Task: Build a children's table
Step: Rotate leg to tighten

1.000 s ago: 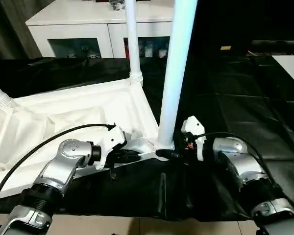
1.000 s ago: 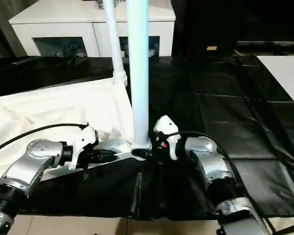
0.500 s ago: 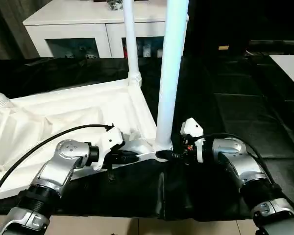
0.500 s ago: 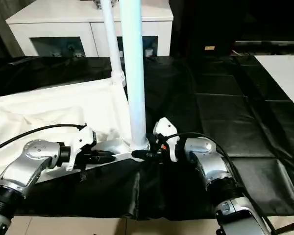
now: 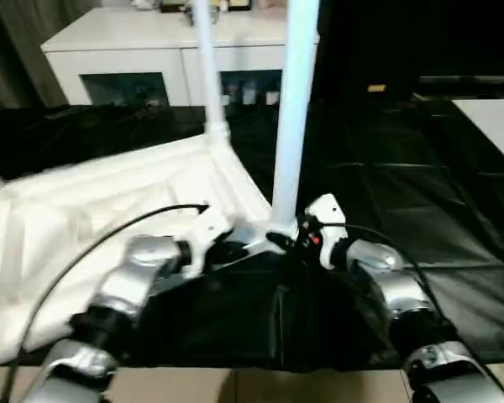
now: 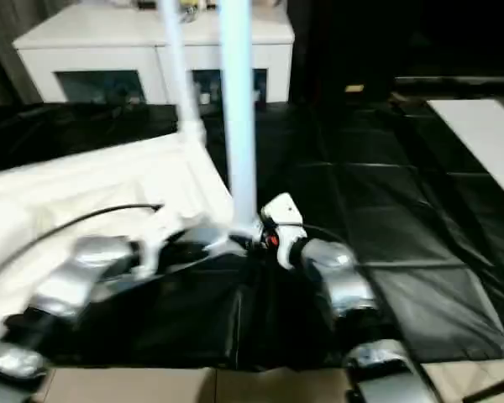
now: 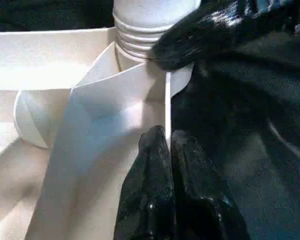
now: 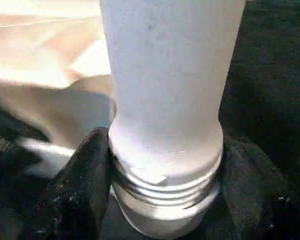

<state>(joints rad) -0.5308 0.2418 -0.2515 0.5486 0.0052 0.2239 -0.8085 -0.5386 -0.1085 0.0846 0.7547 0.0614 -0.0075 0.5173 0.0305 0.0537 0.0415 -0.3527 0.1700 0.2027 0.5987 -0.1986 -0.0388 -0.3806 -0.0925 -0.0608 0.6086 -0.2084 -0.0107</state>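
Where the head camera looks down over the silver forearms, the white plastic rectangular table top point(image 5: 109, 201) lies upside down on the black sheeting point(image 5: 420, 210), ribbed underside up, with a long tapered white tube leg point(image 5: 291, 126) standing upright at its near corner socket and a second white leg point(image 5: 205, 75) upright at the far corner; a white cabinet with glass doors point(image 5: 151, 59) stands behind. Both arms converge on the near leg's base: the left gripper point(image 5: 223, 250) reaches in from the top's side, the right gripper point(image 5: 287, 242) from the black-sheet side, each about equally close. Left wrist view: the left gripper's black fingers point(image 7: 155, 200) are drawn narrow, pinching the thin upright edge wall of the table top point(image 7: 115, 90) just beside the corner socket, where the leg's ribbed collar point(image 7: 140, 42) shows; the other arm's black finger point(image 7: 210, 35) presses against that collar. Right wrist view: the right gripper's two black fingers point(image 8: 82, 187) sit on either side of the leg's threaded base point(image 8: 165, 185), touching it, hence closed on the leg. Governing relation: the leg's long axis runs vertical, straight up from the socket and across the right gripper's fingers, so any further seating or turning would likely act about that axis while the left gripper steadies the top. Threads visible above the socket suggest the leg is not fully home.
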